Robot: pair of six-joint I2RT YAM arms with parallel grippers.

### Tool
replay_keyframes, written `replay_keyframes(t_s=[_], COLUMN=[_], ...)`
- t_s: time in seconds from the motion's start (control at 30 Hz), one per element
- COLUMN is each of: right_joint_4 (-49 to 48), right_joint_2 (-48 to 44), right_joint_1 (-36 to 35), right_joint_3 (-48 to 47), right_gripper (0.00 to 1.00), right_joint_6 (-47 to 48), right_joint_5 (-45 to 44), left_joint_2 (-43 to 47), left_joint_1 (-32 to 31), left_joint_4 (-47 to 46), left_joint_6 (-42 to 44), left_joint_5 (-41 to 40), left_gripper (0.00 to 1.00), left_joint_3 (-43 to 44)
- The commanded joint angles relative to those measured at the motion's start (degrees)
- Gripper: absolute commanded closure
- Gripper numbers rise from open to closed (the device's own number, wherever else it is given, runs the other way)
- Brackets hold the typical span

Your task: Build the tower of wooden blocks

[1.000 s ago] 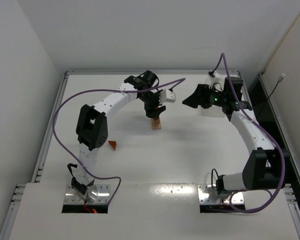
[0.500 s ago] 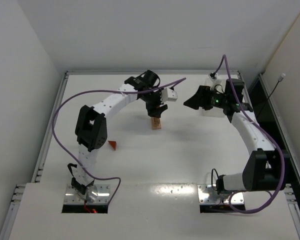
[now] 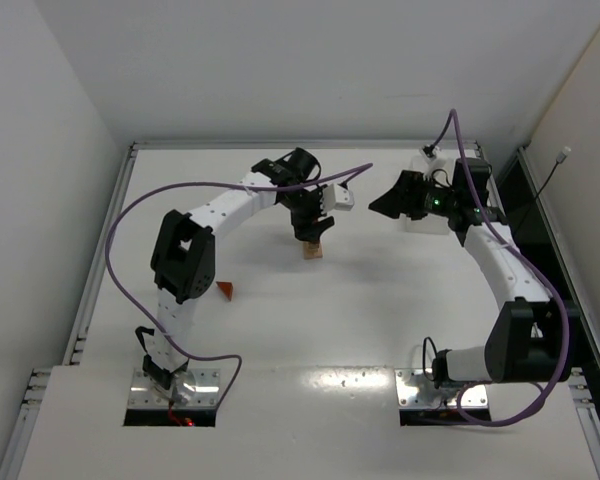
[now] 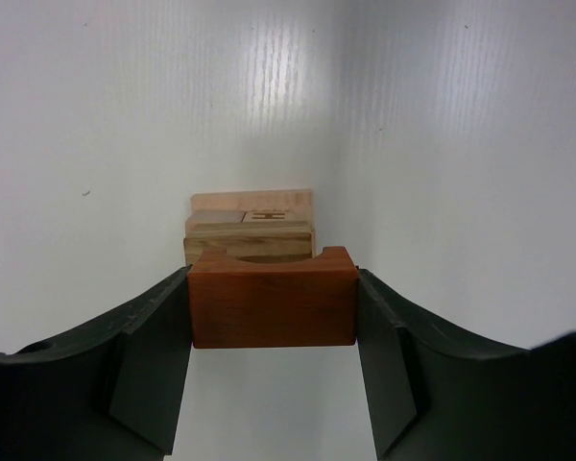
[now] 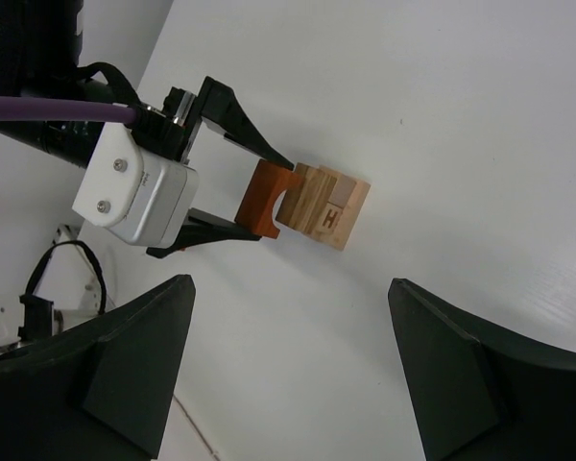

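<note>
My left gripper is shut on a reddish-brown arch block, one jaw on each end. The arch sits at the top of the tower of pale tan blocks; whether it rests on them I cannot tell. The tower stands mid-table. In the right wrist view the arch meets the tan stack, which shows a cube marked H. A reddish-brown wedge lies alone on the table to the left. My right gripper is open and empty, off to the right of the tower and facing it.
A white tray lies under the right arm at the back right, mostly hidden. The left arm's purple cable loops over the table's left half. White walls enclose the table on three sides.
My left gripper has barely moved over the tower, still holding the arch. The right arm has barely moved.
</note>
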State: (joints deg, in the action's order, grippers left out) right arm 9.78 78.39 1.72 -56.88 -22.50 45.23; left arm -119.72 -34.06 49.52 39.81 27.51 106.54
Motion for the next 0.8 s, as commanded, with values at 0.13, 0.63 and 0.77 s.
replay_keyframes(t_s=[0.13,0.63,0.77], right_joint_4=[-3.7,-3.7,-3.7], right_joint_2=[-1.6,-0.5,-0.5], right_joint_1=[0.2,0.7,0.7], right_joint_3=[0.8,0.8,0.8], right_gripper=[0.2,0.18,0.16], right_joint_6=[-0.9,-0.9,-0.9], right_joint_5=[1.4,2.0,2.0], left_joint_2=[3.4,3.4,2.9], left_joint_1=[0.0,1.1,1.6], left_joint_4=[-2.1,-5.0,-5.0], left_joint_6=[0.4,-0.7,-0.7], left_joint_5=[0.6,0.1,0.1], left_gripper=[1.0,1.0,1.0], left_joint_3=[-0.7,-1.2,-1.2])
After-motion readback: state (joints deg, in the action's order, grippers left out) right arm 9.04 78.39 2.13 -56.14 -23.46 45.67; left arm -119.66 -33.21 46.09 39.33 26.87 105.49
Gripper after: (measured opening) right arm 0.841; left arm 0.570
